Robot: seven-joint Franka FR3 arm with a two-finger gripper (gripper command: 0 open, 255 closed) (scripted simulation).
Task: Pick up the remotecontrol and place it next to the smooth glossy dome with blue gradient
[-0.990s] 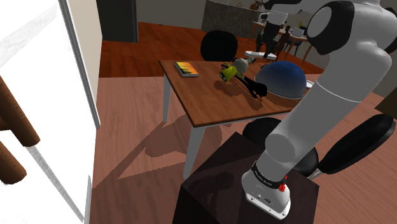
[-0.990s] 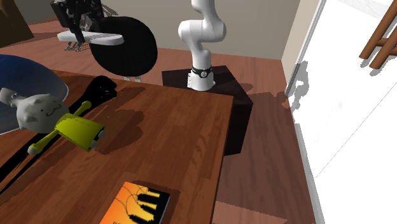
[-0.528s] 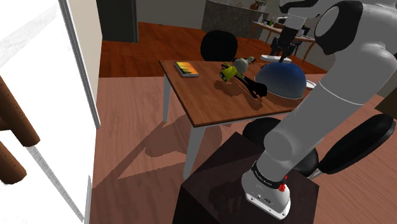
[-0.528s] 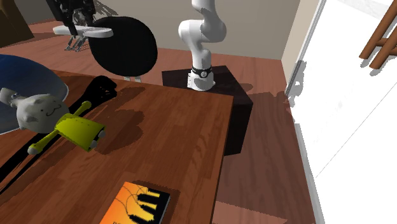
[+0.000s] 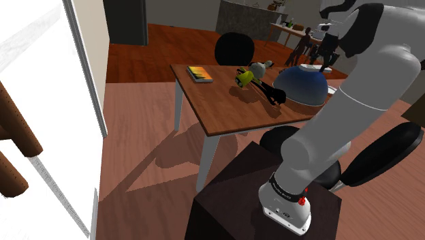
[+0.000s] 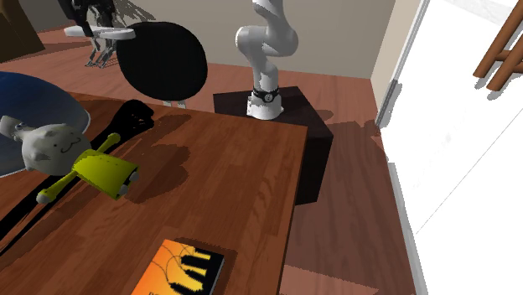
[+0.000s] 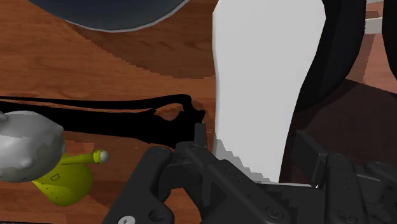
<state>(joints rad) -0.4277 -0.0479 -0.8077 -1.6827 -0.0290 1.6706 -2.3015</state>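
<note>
The remote control (image 6: 100,32) is a flat white bar, held in the air past the table's far edge in the second exterior view. My black gripper (image 6: 97,22) is shut on it. In the wrist view the remote (image 7: 267,83) stands between my fingers (image 7: 191,172), which clasp its lower end. The glossy blue dome (image 5: 303,83) rests at the table's far right in the shoulder view, and my gripper (image 5: 323,54) hangs just above its right side. The dome (image 6: 33,105) lies at the second exterior view's left edge.
A grey and yellow plush toy (image 5: 248,73) (image 6: 75,159) and a long black object (image 5: 274,93) lie on the wooden table (image 5: 218,109) beside the dome. An orange-covered book (image 5: 199,73) sits near the table's corner. A black chair (image 6: 163,60) stands by the table.
My gripper has carried the remote to the shoulder view's right, from beside the plush toy across the top of the dome to its right side. Nothing on the table has moved.
</note>
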